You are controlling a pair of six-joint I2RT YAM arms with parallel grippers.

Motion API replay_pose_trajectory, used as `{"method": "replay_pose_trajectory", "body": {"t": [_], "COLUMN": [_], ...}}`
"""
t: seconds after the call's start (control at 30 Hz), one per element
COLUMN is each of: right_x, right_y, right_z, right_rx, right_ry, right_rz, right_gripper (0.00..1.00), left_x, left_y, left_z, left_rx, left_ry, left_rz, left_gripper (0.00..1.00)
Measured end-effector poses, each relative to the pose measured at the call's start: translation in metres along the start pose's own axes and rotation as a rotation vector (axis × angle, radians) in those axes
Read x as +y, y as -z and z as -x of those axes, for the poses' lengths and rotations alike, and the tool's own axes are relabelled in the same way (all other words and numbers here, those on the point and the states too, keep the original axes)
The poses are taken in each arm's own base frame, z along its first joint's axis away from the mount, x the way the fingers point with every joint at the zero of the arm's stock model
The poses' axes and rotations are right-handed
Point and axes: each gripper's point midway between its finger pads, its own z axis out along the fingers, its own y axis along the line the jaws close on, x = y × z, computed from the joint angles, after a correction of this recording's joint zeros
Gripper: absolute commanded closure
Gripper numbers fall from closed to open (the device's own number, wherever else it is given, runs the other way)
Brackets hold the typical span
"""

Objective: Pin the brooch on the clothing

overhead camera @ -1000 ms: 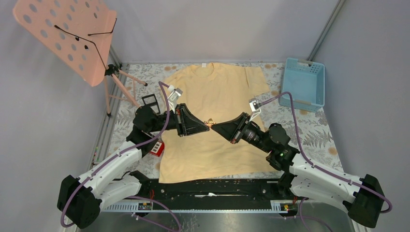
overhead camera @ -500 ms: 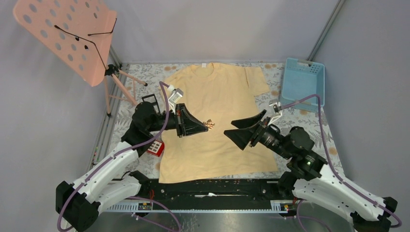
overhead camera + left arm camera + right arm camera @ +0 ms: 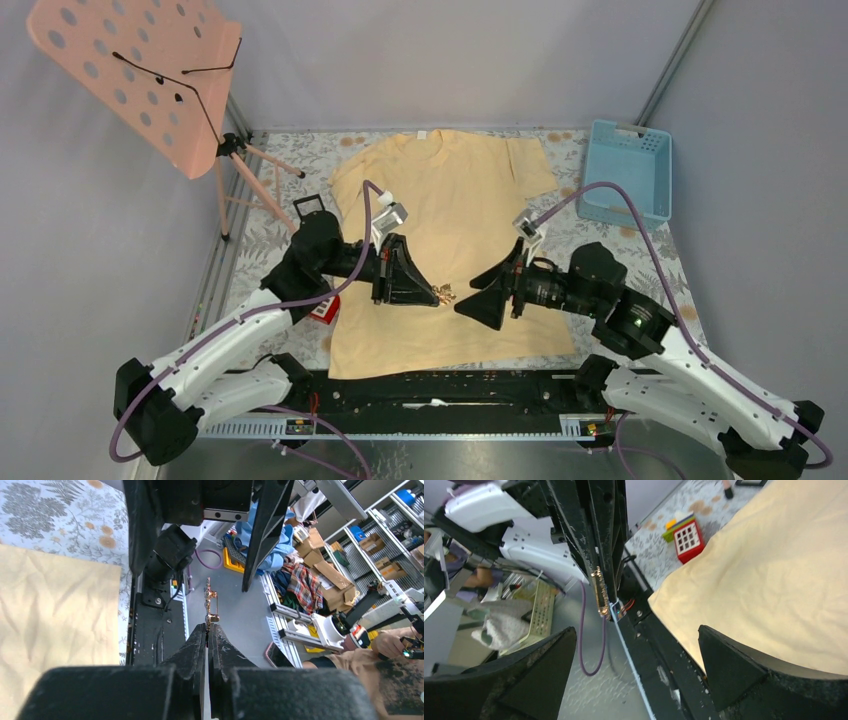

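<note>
The left gripper (image 3: 433,296), jaws pressed together, pinches a small gold-coloured metal brooch (image 3: 446,295) above the lower front of the pale yellow cotton T-shirt (image 3: 450,200) lying flat. The right gripper (image 3: 478,293), jaws spread wide, faces the brooch just beside it over the shirt. A red keypad-like toy (image 3: 323,309) lies beside the shirt's edge, partly under the left arm.

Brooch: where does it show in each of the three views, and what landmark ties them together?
Top external: brooch mid-frame, over the T-shirt's lower half, at the left gripper's tip.
Left wrist: centre, edge-on, pinched in the shut fingertips.
Right wrist: left of centre, upper half, edge-on.
Shared landmark: the T-shirt.
</note>
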Motion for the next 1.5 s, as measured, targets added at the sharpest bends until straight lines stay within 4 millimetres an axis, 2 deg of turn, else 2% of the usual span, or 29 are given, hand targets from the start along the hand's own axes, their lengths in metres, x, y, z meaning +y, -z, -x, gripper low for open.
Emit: {"method": "replay_pose_trajectory", "body": {"t": [0.17,0.37,0.47,0.6,0.77,0.87,1.5], "right_x": [0.005,0.017,0.020,0.019,0.017,0.020,0.026], "right_y": [-0.013,-0.016,-0.016,-0.020,-0.026,-0.027,-0.028], "right_z": [-0.014,-0.004,-0.002,-0.004,-0.009,-0.007,-0.010], "right_rx": [0.086,0.056,0.049,0.064,0.093,0.086,0.114], "right_ry": [-0.058,-0.073,-0.082,-0.094,-0.113,-0.115,-0.123], "right_rz": [0.053,0.107,0.118,0.124,0.127,0.138,0.180], "right_gripper": [0.11,0.22,0.34,0.43,0.50,0.60,0.63], "left_x": [-0.002,-0.002,-0.003,-0.002,-0.001,-0.001,0.000], "left_y": [-0.002,-0.002,-0.003,-0.004,-0.004,-0.004,-0.005], "left_z": [-0.007,-0.010,-0.012,-0.015,-0.017,-0.019,-0.020], "left_rx": [0.030,0.044,0.053,0.061,0.068,0.075,0.082], "left_ry": [0.010,0.008,0.013,0.021,0.016,0.024,0.020], "left_rz": [-0.015,-0.014,-0.017,-0.015,-0.016,-0.011,-0.005], "left_gripper": [1.00,1.00,1.00,1.00,1.00,1.00,1.00]}}
